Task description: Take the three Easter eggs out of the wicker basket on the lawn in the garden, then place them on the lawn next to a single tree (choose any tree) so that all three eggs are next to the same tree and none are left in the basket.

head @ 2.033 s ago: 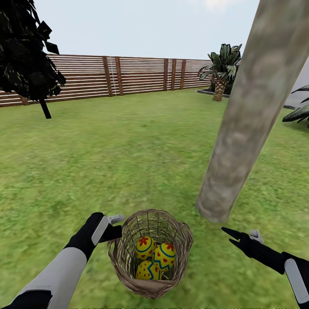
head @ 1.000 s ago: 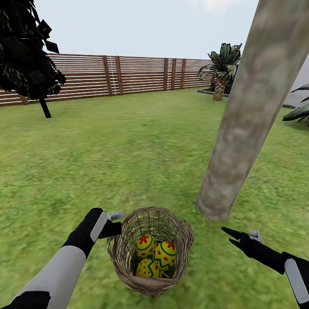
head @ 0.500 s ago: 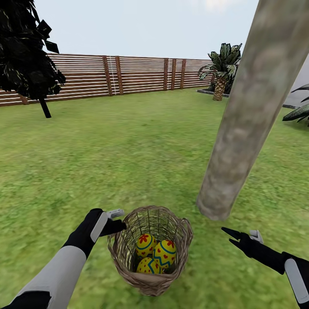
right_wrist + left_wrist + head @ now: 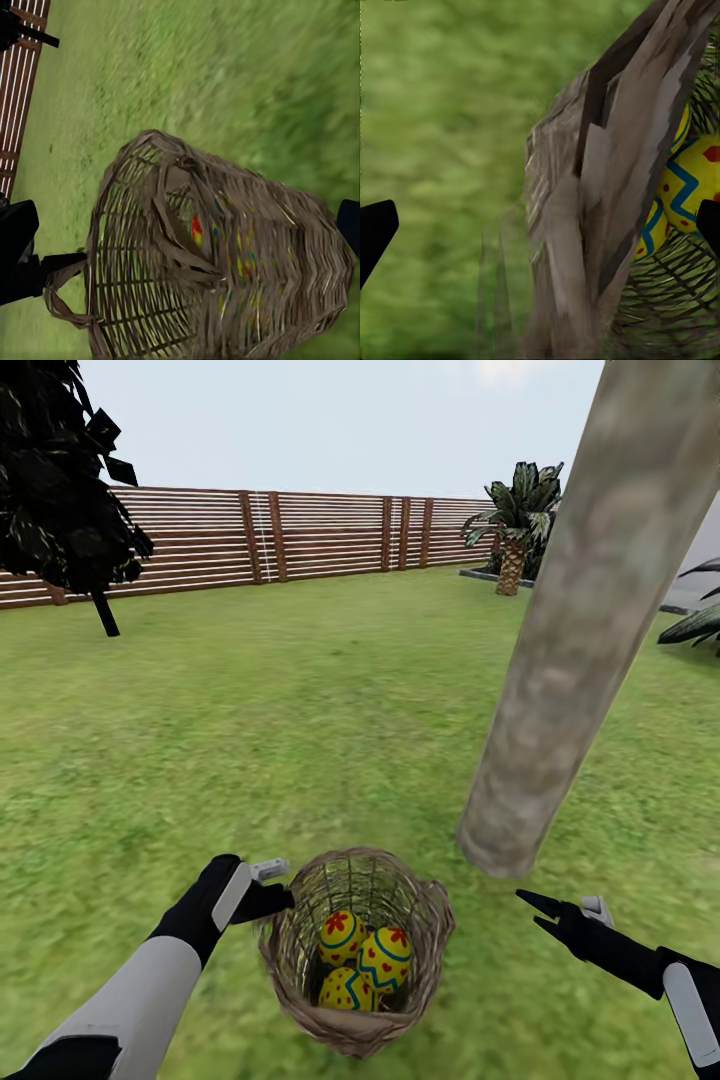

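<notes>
Eggs: three Easter eggs [image 4: 357,961] sit close together in the bottom of the wicker basket [image 4: 352,1032]. I count three, all yellow with red and blue paint.
Basket: one basket, standing on the lawn [image 4: 300,740], mouth up and leaning a little toward the robot.
Way to the eggs: they lie down inside the basket, to the right of the left fingers and below them.
Left fingers: the left gripper [image 4: 268,887] is at the basket's braided rim. One finger [image 4: 375,232] is outside the rim and the other is inside by the eggs, so they straddle it. I cannot tell if they are squeezing it.
Right fingers: the right gripper [image 4: 540,915] is apart from the basket, with its fingers spread and nothing in them.
Nearer arm: the left one.
Tree: one thick pale tree [image 4: 580,620] stands just beyond the basket, to the right.
Not done yet: no egg is out on the grass.
</notes>
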Robot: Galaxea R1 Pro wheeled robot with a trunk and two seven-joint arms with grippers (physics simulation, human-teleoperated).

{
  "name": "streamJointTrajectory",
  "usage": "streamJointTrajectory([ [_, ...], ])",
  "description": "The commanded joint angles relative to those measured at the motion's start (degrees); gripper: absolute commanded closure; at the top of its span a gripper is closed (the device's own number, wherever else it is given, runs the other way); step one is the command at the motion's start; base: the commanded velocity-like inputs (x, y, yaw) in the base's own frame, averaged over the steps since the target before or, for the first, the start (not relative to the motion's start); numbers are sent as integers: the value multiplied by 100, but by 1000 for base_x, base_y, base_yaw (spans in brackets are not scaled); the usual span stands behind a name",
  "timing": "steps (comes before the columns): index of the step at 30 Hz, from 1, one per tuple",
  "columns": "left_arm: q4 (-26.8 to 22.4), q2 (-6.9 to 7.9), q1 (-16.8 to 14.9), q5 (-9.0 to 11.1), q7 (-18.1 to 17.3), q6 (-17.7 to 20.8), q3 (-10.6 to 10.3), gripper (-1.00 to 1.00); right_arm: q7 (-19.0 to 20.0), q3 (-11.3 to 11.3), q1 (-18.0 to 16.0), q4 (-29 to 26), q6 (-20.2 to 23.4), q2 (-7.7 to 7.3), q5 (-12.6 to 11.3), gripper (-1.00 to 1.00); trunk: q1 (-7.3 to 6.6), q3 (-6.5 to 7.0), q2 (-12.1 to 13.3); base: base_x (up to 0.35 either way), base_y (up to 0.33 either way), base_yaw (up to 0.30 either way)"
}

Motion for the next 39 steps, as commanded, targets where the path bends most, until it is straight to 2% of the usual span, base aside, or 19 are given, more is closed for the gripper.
streamJointTrajectory([
  [1,-7,-2,-1,60,54,19,3,-100,21,-9,-4,0,25,-1,10,-100,-24,13,40,0,0,0],
  [39,-86,21,-1,60,54,37,6,-100,21,-9,-4,0,25,-1,10,-100,-858,696,1564,0,0,0],
])
